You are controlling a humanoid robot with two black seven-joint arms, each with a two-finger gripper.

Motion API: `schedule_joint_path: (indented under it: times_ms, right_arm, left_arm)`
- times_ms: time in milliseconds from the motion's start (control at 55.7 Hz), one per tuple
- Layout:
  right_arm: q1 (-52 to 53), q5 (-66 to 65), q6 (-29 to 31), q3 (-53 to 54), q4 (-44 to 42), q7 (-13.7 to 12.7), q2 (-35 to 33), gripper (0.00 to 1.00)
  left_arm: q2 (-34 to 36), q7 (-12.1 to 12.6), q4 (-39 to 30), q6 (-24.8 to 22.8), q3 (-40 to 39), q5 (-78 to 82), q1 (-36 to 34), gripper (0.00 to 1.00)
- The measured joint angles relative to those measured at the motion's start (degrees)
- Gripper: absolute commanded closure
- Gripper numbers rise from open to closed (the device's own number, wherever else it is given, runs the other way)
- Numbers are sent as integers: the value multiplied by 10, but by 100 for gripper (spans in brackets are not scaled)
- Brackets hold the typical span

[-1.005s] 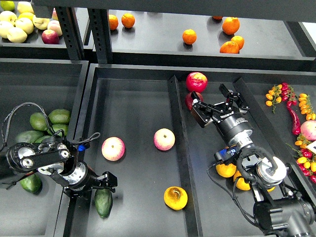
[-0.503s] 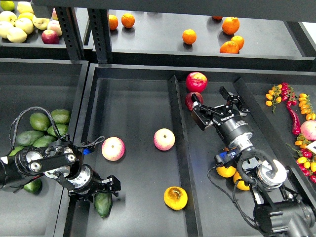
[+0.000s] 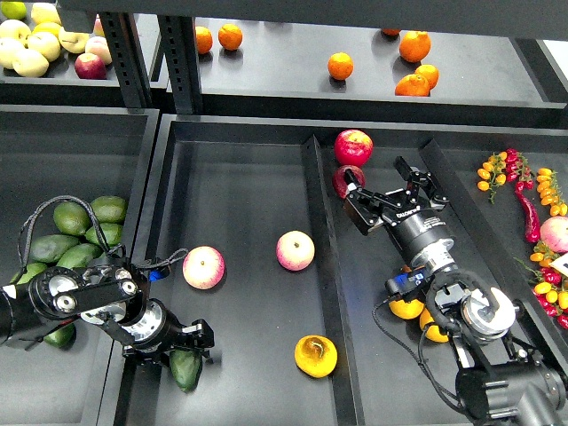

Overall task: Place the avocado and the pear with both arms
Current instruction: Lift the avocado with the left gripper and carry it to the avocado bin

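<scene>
Our left gripper sits clamped around the dark avocado at the middle bin's front-left corner. Our right gripper hangs open and empty. The pear lies front-center.

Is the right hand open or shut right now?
Open: the right hand has its two fingers spread apart with nothing between them, beside a dark red fruit.

The left gripper covers the top of the avocado; its fingers cannot be told apart. The right arm's near end and the far-right peach are cut off.
</scene>
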Motion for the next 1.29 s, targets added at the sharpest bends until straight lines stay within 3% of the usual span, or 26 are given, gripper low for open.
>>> schedule_joint_path:
  times_ms: [197, 395, 539, 952, 1293]
  right_arm:
    - [-1, 0, 0, 0, 0, 0, 0, 0]
    - [-4, 0, 1, 0, 0, 0, 0, 0]
    - [-6, 0, 1, 0, 0, 0, 0, 0]
    - [-10, 0, 1, -3, 0, -1, 0, 0]
    - [-11, 0, 1, -5, -1, -1, 0, 0]
  left_arm:
    - [0, 0, 3, 0, -1, -4, 1, 42]
    - [-1, 0, 9, 0, -5, -11, 2, 62]
    - [-2, 0, 21, 0, -8, -30, 2, 69]
    - [8, 0, -6, 0, -26, -91, -44, 70]
    - [71, 0, -3, 0, -88, -149, -90, 69]
